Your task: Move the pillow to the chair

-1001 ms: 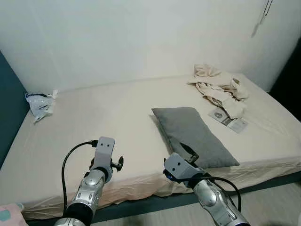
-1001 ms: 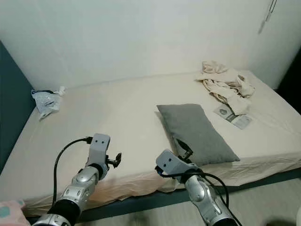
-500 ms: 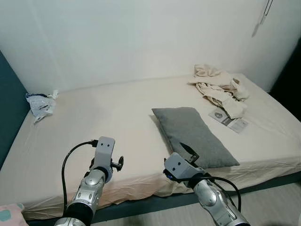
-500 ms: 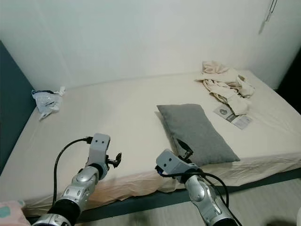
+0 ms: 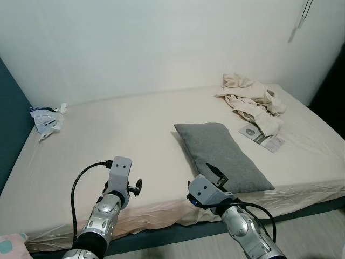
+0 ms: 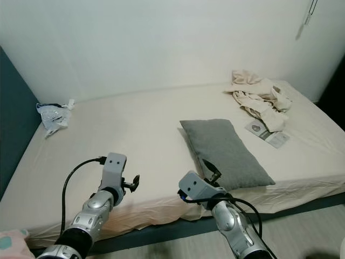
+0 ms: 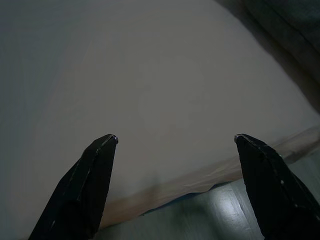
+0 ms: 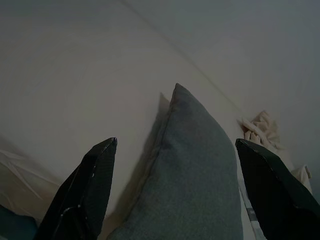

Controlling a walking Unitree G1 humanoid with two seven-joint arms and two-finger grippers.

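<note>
Both grippers hover spread apart at the bed (image 5: 108, 129) edge: right gripper (image 8: 175, 187) aimed along the grey pillow (image 5: 223, 155) for pickup; left gripper (image 7: 175, 187) over bare sheet, likely support.

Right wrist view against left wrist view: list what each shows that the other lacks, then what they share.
Right wrist view alone: the crumpled beige cloth past the pillow's far end, and the wall. Left wrist view alone: the floor below the mattress edge. Shared: the grey pillow, a mere corner in the left wrist view, the cream sheet, and each open hand, right hand and left hand, hovering empty.
</note>
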